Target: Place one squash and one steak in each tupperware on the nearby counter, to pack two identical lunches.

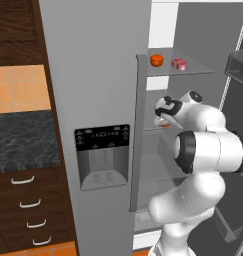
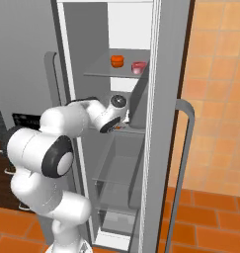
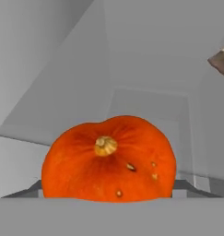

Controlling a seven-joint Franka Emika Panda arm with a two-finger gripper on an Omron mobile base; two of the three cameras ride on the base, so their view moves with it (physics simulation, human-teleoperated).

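We see a grey fridge door [image 1: 93,100] with a dark dispenser panel [image 1: 102,137] mid-frame, glass shelves [image 2: 109,74] inside the open fridge, orange floor tiles [image 2: 200,217] at bottom left, and dark wooden drawers [image 1: 28,210] at lower left.

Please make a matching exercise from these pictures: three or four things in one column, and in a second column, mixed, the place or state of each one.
Things:
1. squash on the top shelf
2. steak
3. squash on the middle shelf
4. end effector

Places or states:
A. pink-red, at the right on the top shelf
B. close in front of the hand camera, stem facing it
C. orange, left of the meat on the top shelf
D. reaching into the fridge at the middle shelf

Pairs: 1-C, 2-A, 3-B, 4-D
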